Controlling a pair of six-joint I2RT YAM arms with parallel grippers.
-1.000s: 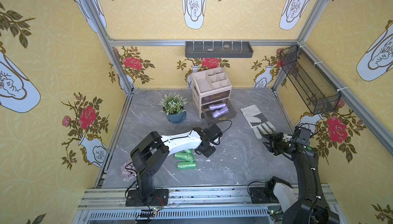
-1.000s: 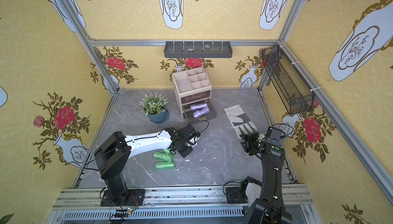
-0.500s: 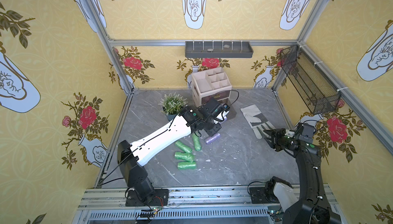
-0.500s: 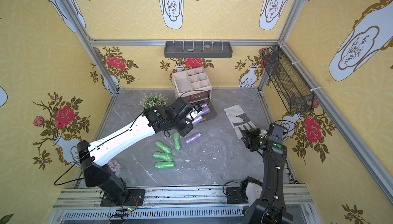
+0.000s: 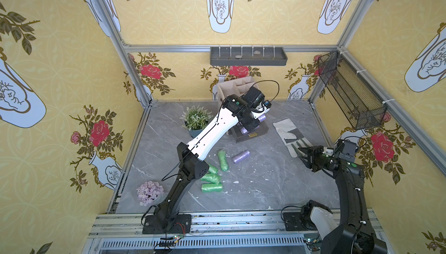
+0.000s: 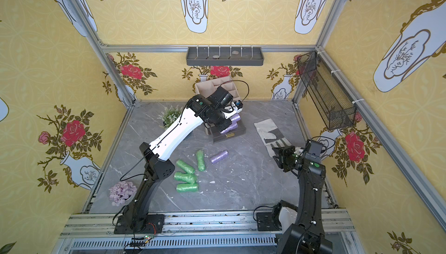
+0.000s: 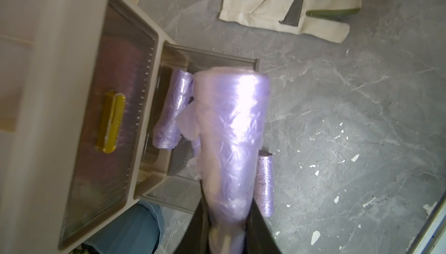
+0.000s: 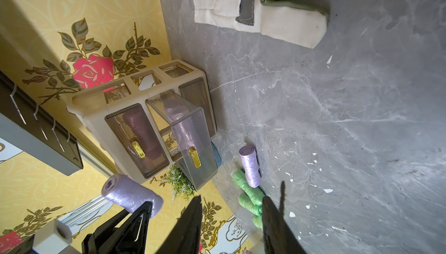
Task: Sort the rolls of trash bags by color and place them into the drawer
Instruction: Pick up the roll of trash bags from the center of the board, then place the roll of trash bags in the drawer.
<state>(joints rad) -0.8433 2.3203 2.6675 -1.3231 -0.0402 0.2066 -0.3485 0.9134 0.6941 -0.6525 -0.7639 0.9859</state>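
My left gripper is shut on a lilac roll and holds it over the open lower drawer of the beige organizer. The right wrist view shows the same held roll. Another lilac roll lies inside that drawer. On the table lie one lilac roll and several green rolls, seen in both top views. The same green rolls lie in front of the left arm's elbow. My right gripper hangs open and empty near the glove, far right.
A white work glove lies right of the drawer. A potted plant stands left of the organizer. A lilac flower cluster sits at the front left. A wire basket and a grey shelf hang on the walls.
My left arm has swung from beside the green rolls back to the organizer, carrying the lilac roll over the open drawer. The right arm has barely shifted.
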